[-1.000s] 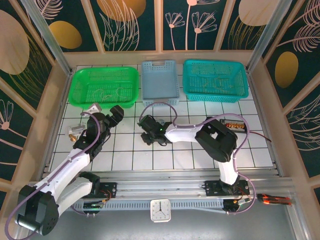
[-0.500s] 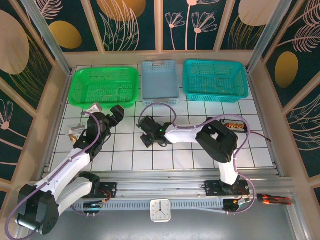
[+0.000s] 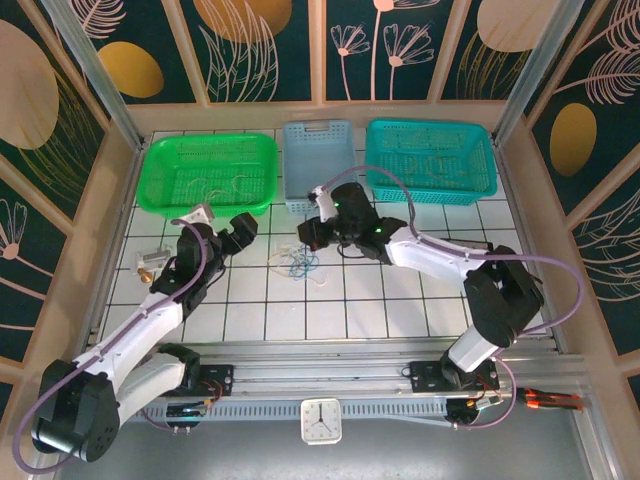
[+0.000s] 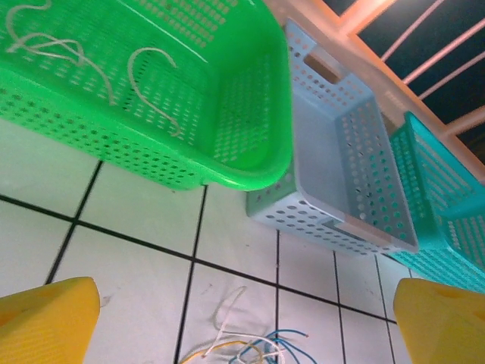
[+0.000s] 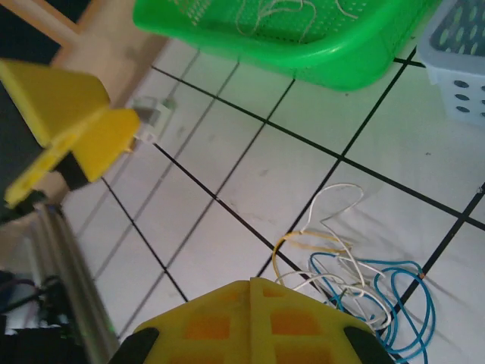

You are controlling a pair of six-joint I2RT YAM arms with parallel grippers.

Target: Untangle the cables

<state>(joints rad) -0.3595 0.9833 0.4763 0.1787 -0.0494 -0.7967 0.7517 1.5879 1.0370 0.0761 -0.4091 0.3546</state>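
Cables (image 3: pixel 295 263): tangled on tiles beside green basket's (image 3: pixel 212 137) right corner | left gripper (image 3: pixel 241 228): jaws wide, empty | right gripper (image 5: pixel 250 303): closed, nothing seen held | risk: pinching several strands together would tighten the knot.

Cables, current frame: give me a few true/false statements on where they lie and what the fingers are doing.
1. The cable tangle lies on the white tiled table, outside every basket. True.
2. The left fingers are closed on a cable. False: they stand wide apart with nothing between them.
3. The green basket has whitish cords in it. True.
4. The tangle is all white cord. False: it has blue, tan and whitish strands.
5. The right fingers are shut, pressed together above the tangle. True.
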